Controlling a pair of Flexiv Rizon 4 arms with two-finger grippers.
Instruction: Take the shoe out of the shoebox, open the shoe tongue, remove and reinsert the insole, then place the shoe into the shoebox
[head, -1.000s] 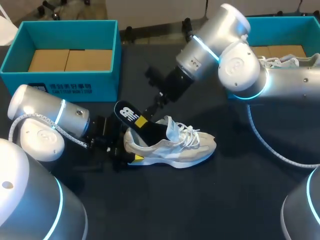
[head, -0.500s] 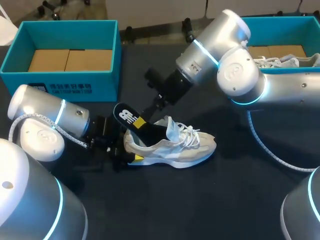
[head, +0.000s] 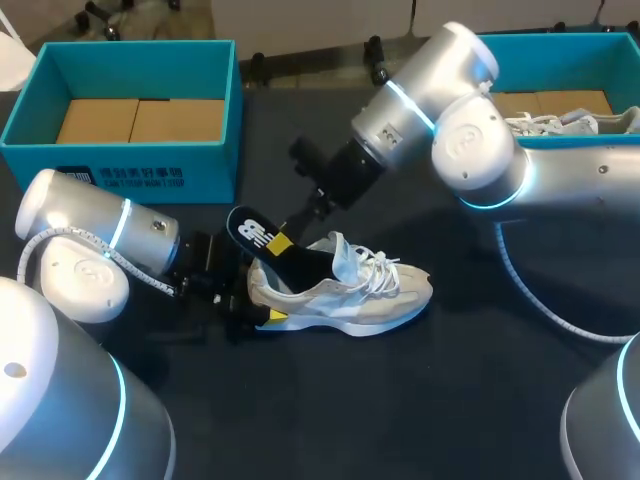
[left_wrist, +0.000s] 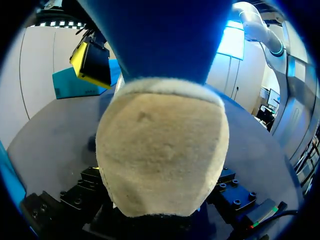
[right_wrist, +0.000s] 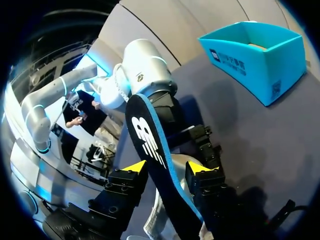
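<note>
"Head view first: where is the sneaker (head: 345, 290)?"

"Out on the dark tabletop (head: 400, 400), sole down, well apart from the empty teal shoebox (head: 120, 170). Its heel is up against the left gripper (head: 245, 295)."

"Is that gripper clamped on it?"

"I cannot tell. In the left wrist view the suede heel covers everything ahead. Low at the heel looks like bracing, so the shoe won't slide when the insole is worked."

"And the insole (head: 255, 232)?"

"Its front end is inside the shoe and its heel end slants up over the collar. The right gripper (head: 283, 243) is part open around it partway along, one yellow tip to each side. A grip there is near enough to the shoe opening to steer the insole without it flopping."

"Coming out or going in?"

"From this alone, either."
</note>
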